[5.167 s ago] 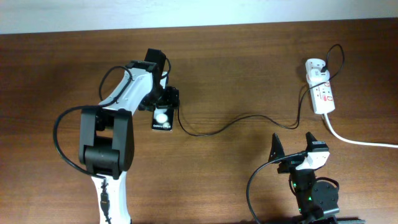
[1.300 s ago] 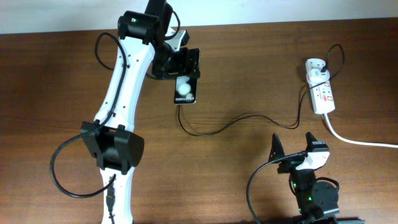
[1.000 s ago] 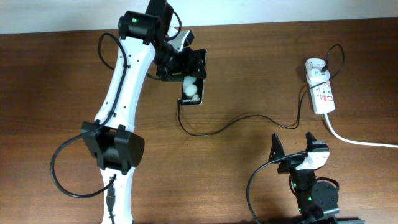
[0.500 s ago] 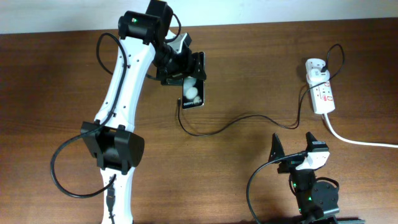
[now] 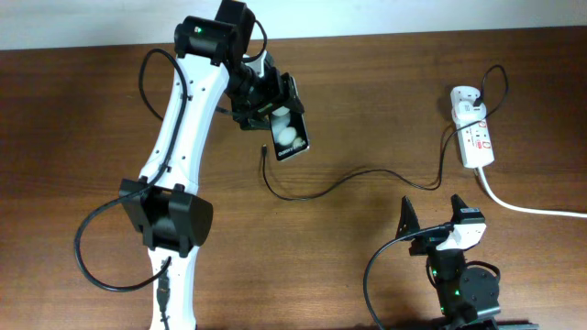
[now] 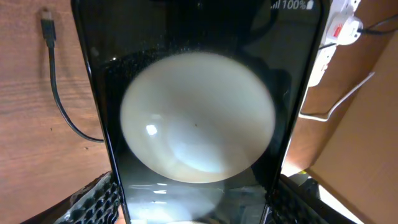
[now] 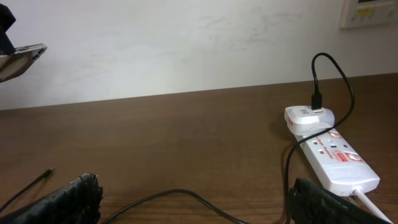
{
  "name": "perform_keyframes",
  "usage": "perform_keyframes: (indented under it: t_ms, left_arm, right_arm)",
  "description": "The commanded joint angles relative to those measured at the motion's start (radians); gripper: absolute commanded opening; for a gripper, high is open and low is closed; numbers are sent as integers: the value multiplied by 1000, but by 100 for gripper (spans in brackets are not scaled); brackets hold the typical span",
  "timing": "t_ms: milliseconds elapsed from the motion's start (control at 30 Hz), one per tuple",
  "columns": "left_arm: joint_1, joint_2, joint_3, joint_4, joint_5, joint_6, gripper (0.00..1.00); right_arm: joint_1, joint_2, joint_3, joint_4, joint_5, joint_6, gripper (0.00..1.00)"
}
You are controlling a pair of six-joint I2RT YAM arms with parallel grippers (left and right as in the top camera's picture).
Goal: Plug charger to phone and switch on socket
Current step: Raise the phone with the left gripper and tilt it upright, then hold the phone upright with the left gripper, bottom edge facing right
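My left gripper (image 5: 272,99) is shut on the phone (image 5: 290,135), a black slab showing a white round blob, and holds it tilted above the table. In the left wrist view the phone (image 6: 198,56) fills the frame between the padded fingers (image 6: 98,200). The charger cable (image 5: 367,171) is thin and black. Its plug tip (image 5: 263,151) lies on the wood just left of the phone's lower end, apart from it. The cable runs right to the white adapter (image 5: 465,98), which is plugged into the socket strip (image 5: 478,142). My right gripper (image 5: 437,229) stands open near the front edge, holding nothing.
A thick white cord (image 5: 532,209) leaves the socket toward the right edge. In the right wrist view the socket (image 7: 339,163) lies right of my fingers, the cable (image 7: 180,194) crosses between them, and a white wall (image 7: 186,43) backs the table.
The left gripper has turned the phone, swinging its lower end to the right and away from the plug tip. The right arm has not moved.
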Motion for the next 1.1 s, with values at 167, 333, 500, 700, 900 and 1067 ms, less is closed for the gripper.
perform_keyframes:
  t_ms: [167,333,500,700,900,1067]
  left_arm:
    - [-2,-5,29,2,76,-102,32]
    - [1,-5,29,2,83,-102,31]
    - [13,-5,29,2,83,-109,31]
    - [85,-5,29,2,154,-109,29]
    - [174,-5,29,-13,239,-109,27]
    - [226,-5,29,-28,382,-109,22]
  right_arm:
    - [-3,-8,-5,-8,2,-7,99]
    - [-3,-8,-5,-8,2,-7,99]
    - [-3,-8,-5,-8,2,-7,99]
    - [-3,-8,-5,-8,2,-7,99]
    - [-3,-8,-5,-8,2,-7,99]
    - [-3,-8,-5,-8,2,-7,99]
